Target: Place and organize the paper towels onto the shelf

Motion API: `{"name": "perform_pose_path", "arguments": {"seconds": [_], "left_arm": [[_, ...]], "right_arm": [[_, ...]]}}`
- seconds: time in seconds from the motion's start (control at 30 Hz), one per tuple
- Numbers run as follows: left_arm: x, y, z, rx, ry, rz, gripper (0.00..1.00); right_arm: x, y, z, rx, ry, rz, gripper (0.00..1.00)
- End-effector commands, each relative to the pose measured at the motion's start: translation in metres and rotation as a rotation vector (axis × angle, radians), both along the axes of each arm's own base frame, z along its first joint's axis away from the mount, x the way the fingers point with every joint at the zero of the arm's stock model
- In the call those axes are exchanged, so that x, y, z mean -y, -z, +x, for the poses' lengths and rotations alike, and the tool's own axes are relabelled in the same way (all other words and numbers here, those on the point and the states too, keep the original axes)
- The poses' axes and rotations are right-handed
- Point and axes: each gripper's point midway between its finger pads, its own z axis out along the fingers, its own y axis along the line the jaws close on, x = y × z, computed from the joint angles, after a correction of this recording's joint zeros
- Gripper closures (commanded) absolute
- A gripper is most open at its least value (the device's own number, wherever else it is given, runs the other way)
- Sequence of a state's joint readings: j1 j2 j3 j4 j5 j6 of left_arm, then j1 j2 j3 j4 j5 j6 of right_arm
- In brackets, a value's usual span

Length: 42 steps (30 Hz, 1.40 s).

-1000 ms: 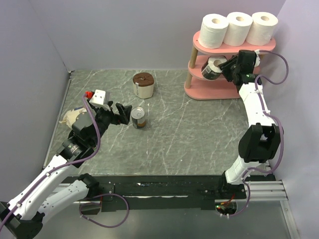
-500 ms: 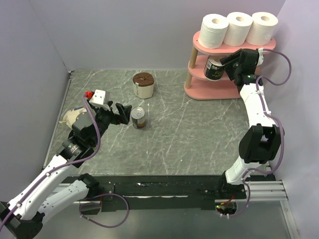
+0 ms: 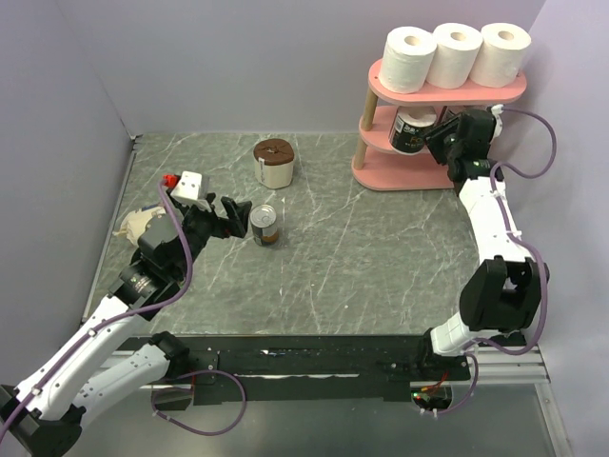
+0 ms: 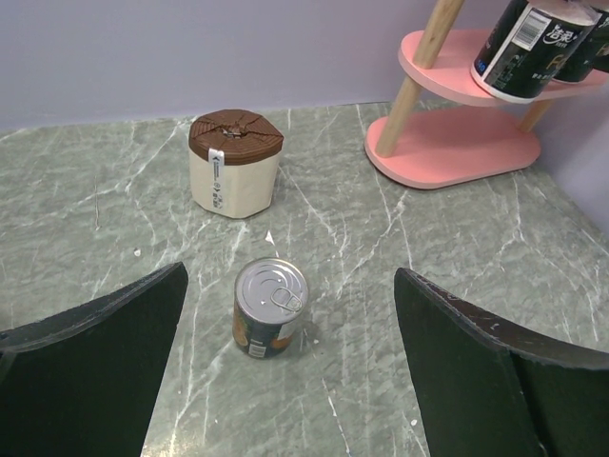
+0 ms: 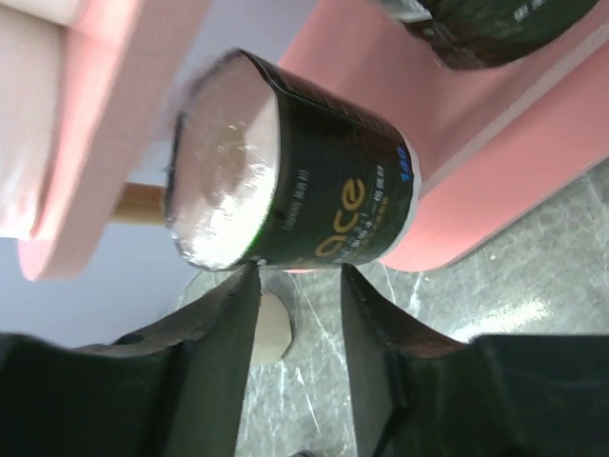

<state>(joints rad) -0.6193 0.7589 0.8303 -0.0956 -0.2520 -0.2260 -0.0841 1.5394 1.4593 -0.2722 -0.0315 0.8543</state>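
Observation:
The pink shelf [image 3: 419, 177] stands at the far right, with three white paper towels [image 3: 455, 55] on its top board. A black printed paper towel roll [image 3: 410, 132] stands on the middle board, also in the right wrist view [image 5: 324, 205] and the left wrist view [image 4: 526, 49]. A second black roll [image 5: 476, 29] sits beside it. My right gripper [image 3: 445, 140] is partly closed just in front of the first black roll, its fingertips [image 5: 298, 286] at the roll's side. My left gripper [image 3: 236, 217] is open and empty, high over the table on the left.
A small metal can [image 3: 265, 225] with a dark label stands just past my left fingertips [image 4: 271, 309]. A cream cylinder with a brown crinkled top [image 3: 274, 162] stands behind it. A crumpled beige thing [image 3: 134, 225] lies at the left wall. Walls close the back and sides.
My right gripper nudged the tilted black roll upright on the middle board and drew back a little. The left arm has not moved.

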Motion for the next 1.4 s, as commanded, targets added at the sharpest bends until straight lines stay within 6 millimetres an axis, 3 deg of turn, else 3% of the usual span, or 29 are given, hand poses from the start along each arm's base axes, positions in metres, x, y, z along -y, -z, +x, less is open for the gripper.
{"name": "perform_pose_path", "arguments": {"seconds": [0.0,0.23,0.77,0.9,1.03,1.07,1.13,1.17,1.2,1.23,1.3,1.37], "left_arm": [[-0.001,-0.008,0.002,0.015,-0.008,-0.002,0.04],[-0.002,-0.007,0.002,0.012,-0.013,-0.002,0.04],[0.001,-0.003,0.006,0.001,-0.01,0.013,0.04],[0.002,-0.001,0.008,-0.004,-0.013,0.022,0.04],[0.002,0.003,0.009,-0.012,-0.017,0.028,0.04],[0.002,0.001,0.01,-0.008,-0.022,0.025,0.04],[0.0,0.003,0.01,-0.012,-0.029,0.028,0.04],[0.0,0.004,0.01,-0.013,-0.031,0.028,0.04],[0.0,0.004,0.01,-0.015,-0.032,0.027,0.04],[0.0,0.003,0.011,-0.014,-0.033,0.025,0.04],[0.0,0.006,0.012,-0.025,-0.037,0.026,0.04],[-0.001,0.012,0.015,-0.049,-0.056,0.027,0.04]], "right_arm": [[-0.001,-0.008,0.004,0.058,-0.015,-0.005,0.56],[-0.008,-0.011,0.02,0.111,-0.06,0.008,0.61],[-0.006,-0.009,0.054,0.136,-0.062,0.008,0.61],[-0.007,-0.01,0.055,0.129,-0.078,-0.005,0.61],[-0.01,-0.012,0.039,0.131,-0.086,-0.01,0.59],[-0.011,-0.021,0.03,0.149,-0.091,-0.018,0.59],[-0.012,-0.011,0.018,0.124,-0.093,-0.017,0.58],[-0.017,-0.021,0.007,0.146,-0.112,-0.016,0.57],[-0.02,-0.01,0.0,0.127,-0.122,-0.018,0.57],[-0.025,-0.02,-0.011,0.148,-0.133,-0.027,0.56],[-0.037,-0.006,-0.027,0.115,-0.175,-0.054,0.54],[-0.056,-0.007,-0.047,0.112,-0.243,-0.081,0.52]]}}
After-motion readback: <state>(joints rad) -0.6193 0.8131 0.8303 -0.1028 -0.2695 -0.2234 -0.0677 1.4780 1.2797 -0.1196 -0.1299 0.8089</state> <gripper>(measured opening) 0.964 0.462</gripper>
